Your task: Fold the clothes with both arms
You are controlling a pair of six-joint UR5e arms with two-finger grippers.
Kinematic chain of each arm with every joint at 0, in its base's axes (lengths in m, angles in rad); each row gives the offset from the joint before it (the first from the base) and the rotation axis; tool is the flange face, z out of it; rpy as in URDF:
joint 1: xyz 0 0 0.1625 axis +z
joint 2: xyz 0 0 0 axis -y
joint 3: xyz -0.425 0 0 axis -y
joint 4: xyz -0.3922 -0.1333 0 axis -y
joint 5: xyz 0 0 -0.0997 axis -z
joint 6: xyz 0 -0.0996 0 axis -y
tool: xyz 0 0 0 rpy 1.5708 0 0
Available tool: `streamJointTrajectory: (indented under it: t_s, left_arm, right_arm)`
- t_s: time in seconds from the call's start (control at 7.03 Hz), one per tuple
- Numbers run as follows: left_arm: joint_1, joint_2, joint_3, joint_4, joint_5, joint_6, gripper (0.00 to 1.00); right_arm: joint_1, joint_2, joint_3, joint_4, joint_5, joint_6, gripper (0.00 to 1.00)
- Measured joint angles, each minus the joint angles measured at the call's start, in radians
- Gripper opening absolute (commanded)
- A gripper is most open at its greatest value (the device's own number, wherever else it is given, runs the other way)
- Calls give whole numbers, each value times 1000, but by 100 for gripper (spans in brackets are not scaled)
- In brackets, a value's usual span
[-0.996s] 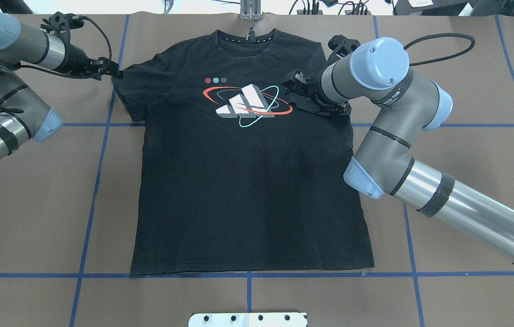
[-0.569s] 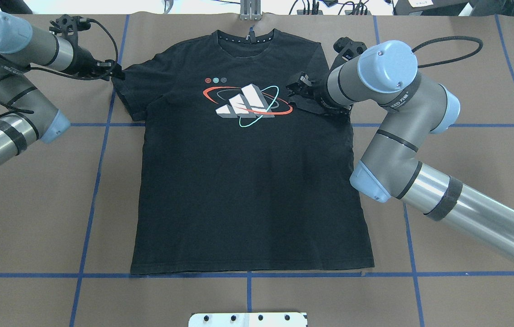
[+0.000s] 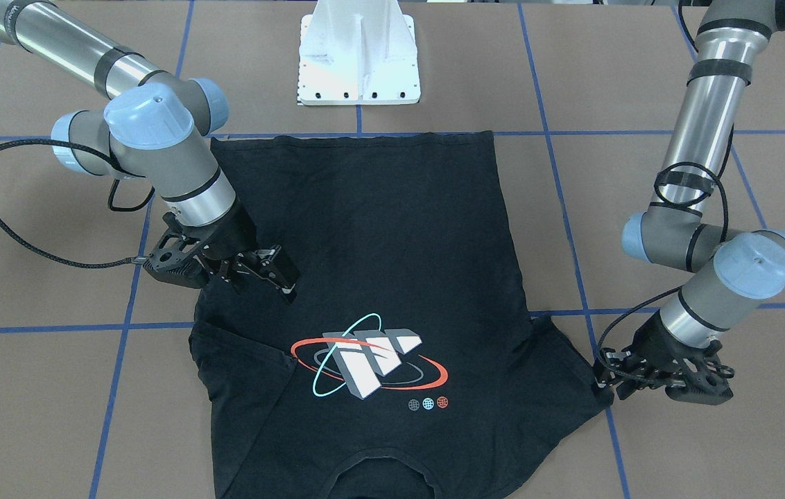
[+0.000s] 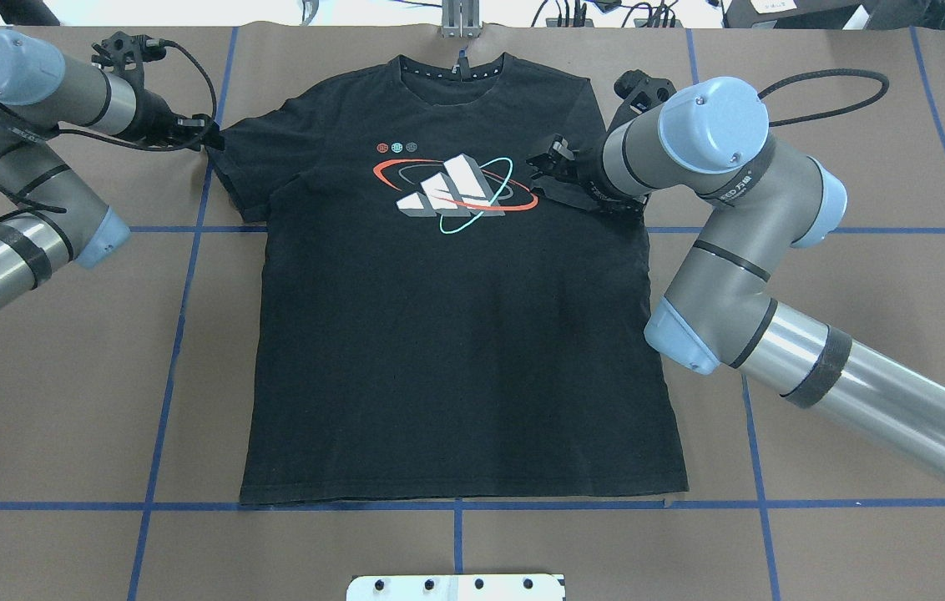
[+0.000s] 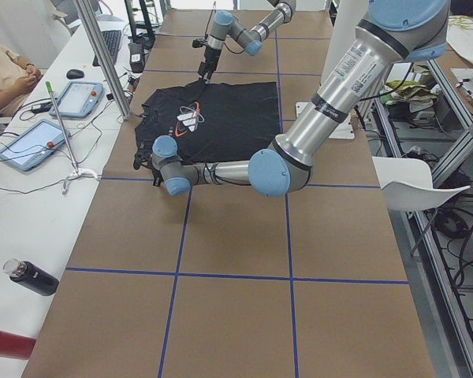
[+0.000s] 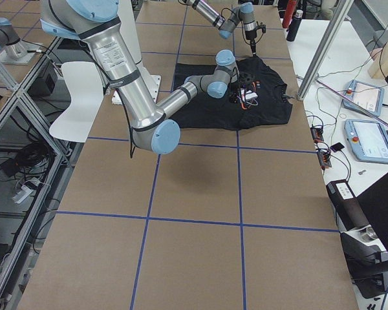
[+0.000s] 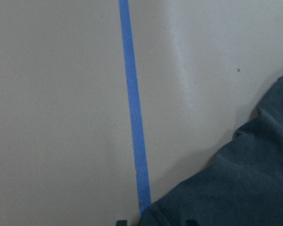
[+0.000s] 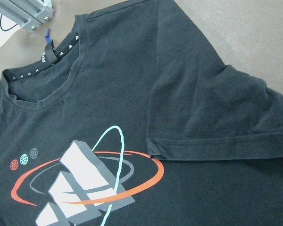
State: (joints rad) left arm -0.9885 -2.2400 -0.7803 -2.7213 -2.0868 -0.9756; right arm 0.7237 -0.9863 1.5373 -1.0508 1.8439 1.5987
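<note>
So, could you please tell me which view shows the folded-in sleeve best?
The right wrist-mounted view: the sleeve is large on its right side, hem clear. Front-facing shows it smaller; overhead hides it under the right arm; side views too small.

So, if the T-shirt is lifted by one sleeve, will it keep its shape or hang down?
Probably floppy: the T-shirt lies flat on the table, with soft wrinkles and one sleeve folded over. Lifted at one corner, the rest would likely sag and drag. It looks thin, so probably light.
</note>
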Motion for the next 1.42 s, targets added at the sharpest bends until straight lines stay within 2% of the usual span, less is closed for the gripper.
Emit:
streamJointTrajectory:
  t_s: [0.14,0.43,0.85,1.14,1.42]
  left_arm:
    - [2,-1,0,0,0,0,44]
    - [6,-1,1,0,1,0,0]
    - [-5,0,-35,-2,-4,-1,0]
    - [-27,34,-146,9,-21,-26,0]
    - [-21,46,-277,44,-34,-164,0]
  right_arm:
    - [-1,0,0,0,0,1,100]
    - [-1,-1,-1,0,0,0,100]
    - [-1,-2,-2,0,0,0,100]
    - [-1,-1,-2,0,0,0,100]
    - [-1,-1,-2,0,3,-1,100]
